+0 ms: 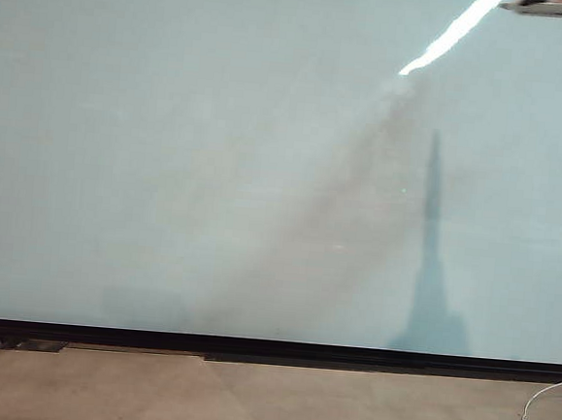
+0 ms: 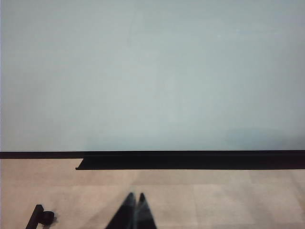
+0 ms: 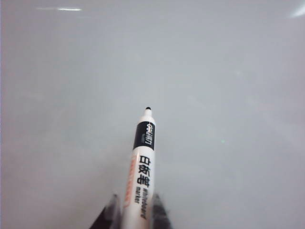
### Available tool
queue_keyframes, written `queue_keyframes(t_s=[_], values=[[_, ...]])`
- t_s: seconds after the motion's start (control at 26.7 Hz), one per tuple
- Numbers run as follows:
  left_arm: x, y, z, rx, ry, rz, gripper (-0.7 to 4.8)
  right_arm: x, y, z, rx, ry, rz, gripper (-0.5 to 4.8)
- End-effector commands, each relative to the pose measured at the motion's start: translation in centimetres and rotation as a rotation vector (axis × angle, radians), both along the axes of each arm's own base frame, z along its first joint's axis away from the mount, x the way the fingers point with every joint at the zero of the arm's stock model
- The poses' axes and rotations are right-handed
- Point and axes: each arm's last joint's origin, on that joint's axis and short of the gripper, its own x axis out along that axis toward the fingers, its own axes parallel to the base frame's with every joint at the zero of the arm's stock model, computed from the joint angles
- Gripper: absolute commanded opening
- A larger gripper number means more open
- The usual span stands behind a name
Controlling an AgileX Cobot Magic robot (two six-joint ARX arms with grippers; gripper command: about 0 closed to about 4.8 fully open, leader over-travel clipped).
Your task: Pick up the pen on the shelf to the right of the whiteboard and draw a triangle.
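The right gripper (image 3: 135, 210) is squeezed tight on the pen (image 3: 141, 162), whose black tip points at the bare whiteboard (image 3: 214, 71), so picking up is done and no triangle is drawn yet. The left gripper (image 2: 135, 200) is closed and holds nothing, low near the board's bottom edge. Next, I think the tip must gently touch the board and start a line.
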Motion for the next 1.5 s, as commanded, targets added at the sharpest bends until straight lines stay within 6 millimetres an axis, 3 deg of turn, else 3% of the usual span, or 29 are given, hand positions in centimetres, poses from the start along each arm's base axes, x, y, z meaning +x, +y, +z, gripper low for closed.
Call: queue_keyframes(t_s=[0.04,0.34,0.75,0.9,1.05,1.5], values=[[0.0,0.0,0.2,0.0,-0.01,-0.005,-0.05,1.3,1.6,0.7,-0.038,-0.031,0.062,-0.04],[0.0,0.0,0.2,0.0,-0.01,-0.004,-0.05,6.2,4.6,0.7,-0.045,-0.072,0.266,-0.04],[0.0,0.0,0.2,0.0,-0.01,-0.005,-0.05,10.3,7.5,0.4,-0.059,-0.076,0.358,-0.04],[0.0,0.0,0.2,0.0,-0.01,-0.005,-0.05,10.5,7.7,0.8,-0.058,-0.086,0.362,-0.04],[0.0,0.0,0.2,0.0,-0.01,-0.005,-0.05,10.7,7.9,-0.1,-0.083,0.002,0.396,-0.04],[0.0,0.0,0.2,0.0,-0.01,-0.005,-0.05,11.1,8.3,-1.1,-0.092,0.042,0.378,-0.04]])
